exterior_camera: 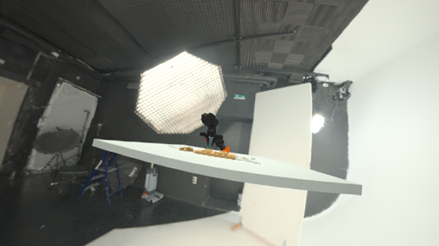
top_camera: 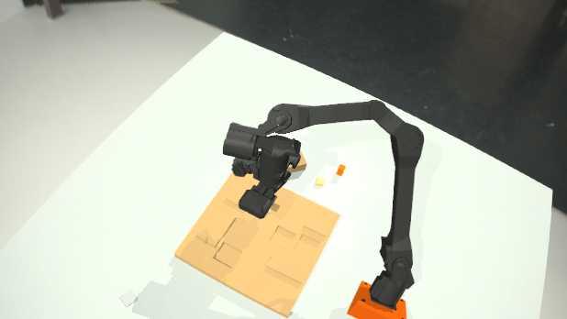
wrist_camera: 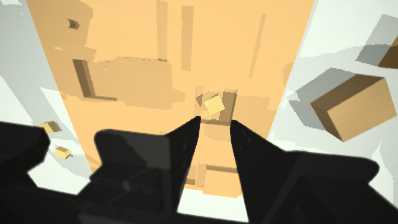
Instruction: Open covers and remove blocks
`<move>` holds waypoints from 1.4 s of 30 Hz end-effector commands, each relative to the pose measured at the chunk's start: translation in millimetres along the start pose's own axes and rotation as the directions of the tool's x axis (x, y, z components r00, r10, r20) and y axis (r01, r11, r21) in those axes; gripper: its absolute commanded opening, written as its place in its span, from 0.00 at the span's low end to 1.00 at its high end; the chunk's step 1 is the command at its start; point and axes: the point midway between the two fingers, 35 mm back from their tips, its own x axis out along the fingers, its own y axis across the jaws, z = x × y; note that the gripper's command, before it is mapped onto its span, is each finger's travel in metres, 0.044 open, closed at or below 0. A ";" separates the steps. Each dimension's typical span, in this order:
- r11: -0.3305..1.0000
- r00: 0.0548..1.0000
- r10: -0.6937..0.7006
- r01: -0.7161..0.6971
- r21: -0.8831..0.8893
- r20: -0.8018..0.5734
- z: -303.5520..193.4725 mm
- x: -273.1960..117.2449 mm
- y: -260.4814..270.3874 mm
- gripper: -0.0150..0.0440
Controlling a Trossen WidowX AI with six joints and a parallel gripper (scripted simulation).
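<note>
The tan puzzle board [top_camera: 248, 285] [exterior_camera: 227, 156] [wrist_camera: 125, 30] lies on the table with several recesses and panels; which covers are open is hard to tell. A pale yellow block [wrist_camera: 214, 104] sits turned askew in a square well near one edge of the board. My gripper [wrist_camera: 215, 122] is partly open and empty, its tips just short of that block in the wrist view. In the top view the hand covers the far part of the board and hides the fingertips. A small yellow block [top_camera: 320, 181] and an orange piece [top_camera: 340, 170] lie on the table beside the board.
A larger tan box [top_camera: 299, 163] [wrist_camera: 360, 107] stands close beside the board, partly behind the hand in the top view. A pale grey tile [top_camera: 128, 298] lies off the near left corner. The arm's orange base [top_camera: 378, 305] is at the near right. Two small yellowish pieces [wrist_camera: 50, 127] [wrist_camera: 63, 152] show left in the wrist view.
</note>
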 end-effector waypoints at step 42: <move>0.989 1.000 0.003 -0.004 -0.147 -0.001 -0.2 18.3 -0.9 0.50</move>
